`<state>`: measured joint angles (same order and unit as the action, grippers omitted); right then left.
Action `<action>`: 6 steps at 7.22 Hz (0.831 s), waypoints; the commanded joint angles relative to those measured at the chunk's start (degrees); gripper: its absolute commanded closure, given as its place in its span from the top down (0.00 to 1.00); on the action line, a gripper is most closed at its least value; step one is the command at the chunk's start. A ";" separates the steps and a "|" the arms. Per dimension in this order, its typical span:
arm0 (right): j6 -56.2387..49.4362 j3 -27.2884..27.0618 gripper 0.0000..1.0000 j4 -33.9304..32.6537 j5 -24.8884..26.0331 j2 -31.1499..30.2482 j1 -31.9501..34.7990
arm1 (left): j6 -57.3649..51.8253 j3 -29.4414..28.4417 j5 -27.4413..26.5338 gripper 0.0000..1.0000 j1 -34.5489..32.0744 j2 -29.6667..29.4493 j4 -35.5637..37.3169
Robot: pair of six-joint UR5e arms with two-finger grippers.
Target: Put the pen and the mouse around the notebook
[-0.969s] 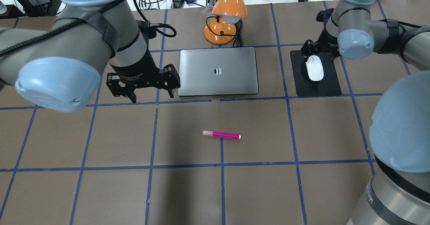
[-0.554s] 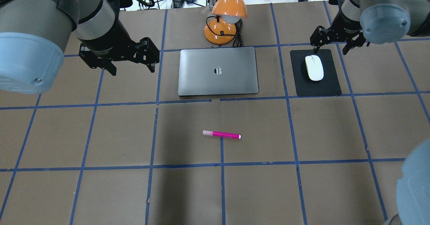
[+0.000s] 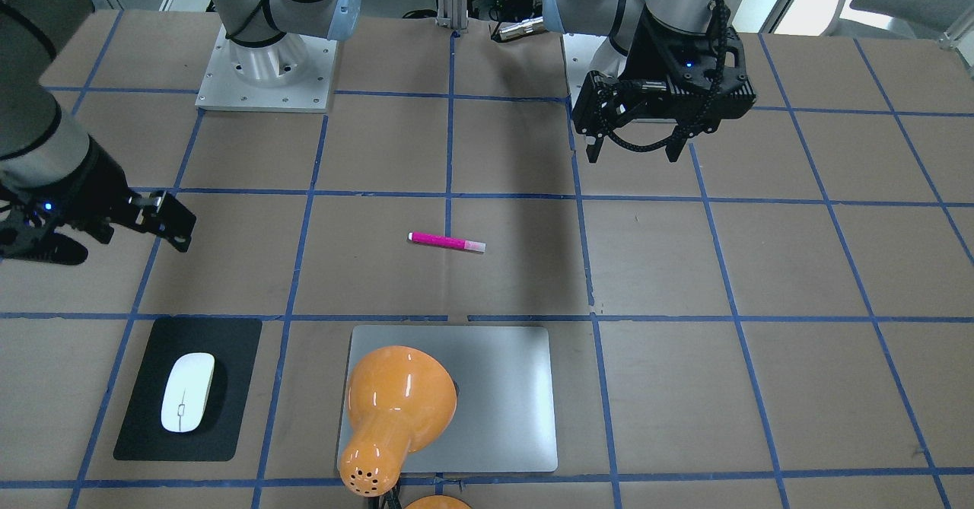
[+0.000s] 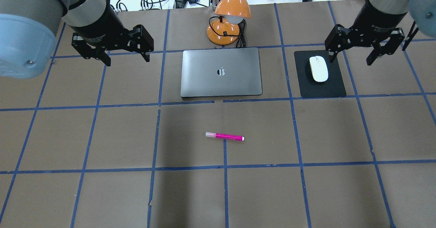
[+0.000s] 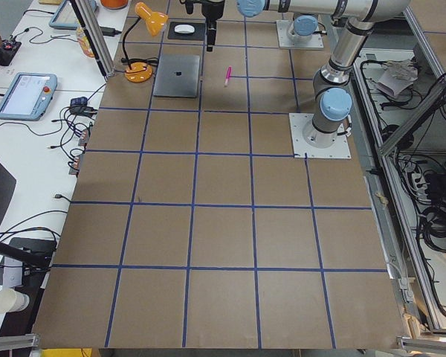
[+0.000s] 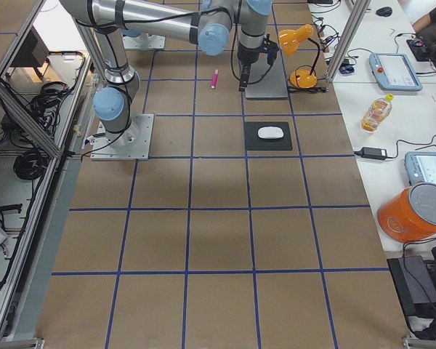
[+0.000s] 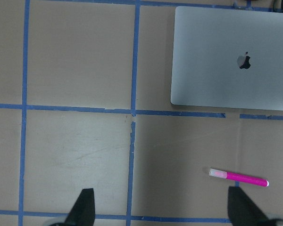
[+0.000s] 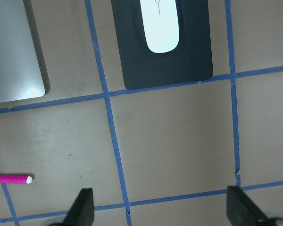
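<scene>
The pink pen (image 4: 224,136) lies alone on the brown table, on the robot's side of the silver notebook (image 4: 221,72). The white mouse (image 4: 318,69) rests on a black mat (image 4: 323,88) to the notebook's right. My left gripper (image 4: 126,61) hangs open and empty above the table, left of the notebook. Above the mat's far right corner my right gripper (image 4: 351,62) is also open and empty, clear of the mouse. The left wrist view shows the pen (image 7: 238,177) and notebook (image 7: 231,61) far below. In the right wrist view the mouse (image 8: 160,28) lies on its mat.
An orange desk lamp (image 4: 228,20) stands just behind the notebook, its head leaning over the notebook's far edge. Blue tape lines grid the table. Cables, a bottle and tablets lie beyond the far edge.
Both arms have risen and drawn back: the left gripper went from the notebook's left edge to farther left, the right one from the mouse's far end to the right. Pen and mouse stayed put.
</scene>
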<state>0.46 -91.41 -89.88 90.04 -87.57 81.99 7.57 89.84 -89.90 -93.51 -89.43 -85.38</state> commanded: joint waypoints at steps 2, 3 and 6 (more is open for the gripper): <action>4.19 0.00 1.00 1.46 1.37 -3.12 4.06 | -0.71 -0.46 0.07 1.00 -0.27 0.12 -2.34; 4.02 -0.17 1.00 1.81 1.02 -4.09 4.23 | -0.71 -0.46 0.07 1.00 -0.27 0.13 -2.25; 4.46 -1.14 1.00 2.34 1.37 -4.98 5.55 | -0.62 -0.46 0.07 1.00 -0.27 0.22 -2.34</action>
<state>4.87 -92.27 -87.46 91.22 -92.29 87.17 6.93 89.38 -89.83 -93.78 -89.28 -87.63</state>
